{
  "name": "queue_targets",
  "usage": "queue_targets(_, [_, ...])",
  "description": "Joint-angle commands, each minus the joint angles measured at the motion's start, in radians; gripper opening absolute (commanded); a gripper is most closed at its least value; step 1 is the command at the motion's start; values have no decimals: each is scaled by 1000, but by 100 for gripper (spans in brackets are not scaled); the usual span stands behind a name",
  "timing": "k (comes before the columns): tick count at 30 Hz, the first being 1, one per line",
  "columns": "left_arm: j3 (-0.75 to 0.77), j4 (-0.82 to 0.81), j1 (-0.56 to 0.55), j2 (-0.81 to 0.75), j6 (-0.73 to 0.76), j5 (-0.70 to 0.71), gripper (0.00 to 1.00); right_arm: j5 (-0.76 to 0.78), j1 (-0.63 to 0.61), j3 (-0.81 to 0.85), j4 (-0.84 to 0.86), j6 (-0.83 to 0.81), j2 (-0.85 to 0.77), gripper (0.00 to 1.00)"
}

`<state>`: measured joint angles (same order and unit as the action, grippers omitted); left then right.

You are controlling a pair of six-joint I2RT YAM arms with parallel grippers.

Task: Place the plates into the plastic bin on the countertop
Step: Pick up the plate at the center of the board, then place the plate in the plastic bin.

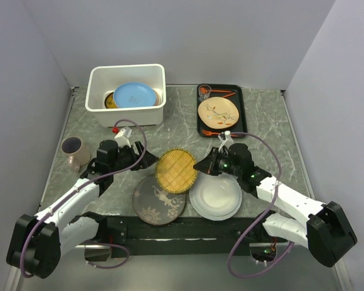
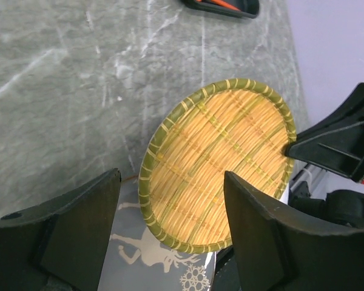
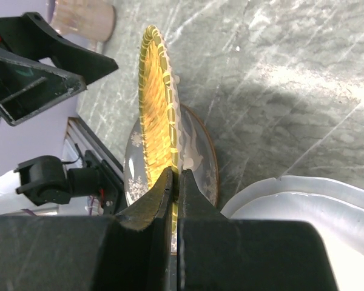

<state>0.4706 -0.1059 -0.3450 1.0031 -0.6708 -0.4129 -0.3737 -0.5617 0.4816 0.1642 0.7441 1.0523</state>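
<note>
Right wrist: right hand (image 3: 175, 177) pinching woven plate (image 3: 153, 103) by rim, tilted above deer plate (image 1: 159, 205); left hand (image 2: 170, 182) spread, just beside.

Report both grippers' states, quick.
Left gripper: open, holding nothing.
Right gripper: shut on the rim of the round woven yellow plate with green edging, which is tilted up on edge.

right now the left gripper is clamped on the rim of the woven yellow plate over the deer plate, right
Not the left one: the right gripper is clamped on the rim of the woven yellow plate over the deer plate, as the right wrist view shows. The left gripper is open.
</note>
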Motion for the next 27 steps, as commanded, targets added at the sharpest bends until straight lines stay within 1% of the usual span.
queue_targets(1, [-23, -121, -3, 12, -26, -79, 73, -42, 14, -5, 95, 26, -61, 0])
queue_targets(5, [-50, -195, -3, 48, -44, -107, 72, -42, 22, -15, 100, 32, -89, 0])
queue_targets(11, [-69, -244, -3, 78, -46, -141, 70, -44, 29, -15, 92, 28, -115, 0])
queue_targets(15, [-81, -300, -5, 106, -56, -188, 68, -54, 31, -21, 106, 35, -123, 0])
queue_targets(17, [-95, -337, -5, 114, -75, -213, 65, -57, 31, -20, 106, 35, -123, 0])
queue_targets(19, [-105, -388, -6, 127, -85, -239, 59, -60, 32, -20, 107, 35, -123, 0])
queue_targets(22, [-115, -423, -12, 143, -99, -251, 54, -67, 34, -18, 112, 35, -121, 0])
queue_targets(27, [-109, -434, -45, 152, -96, -250, 45, -76, 34, -18, 124, 40, -110, 0])
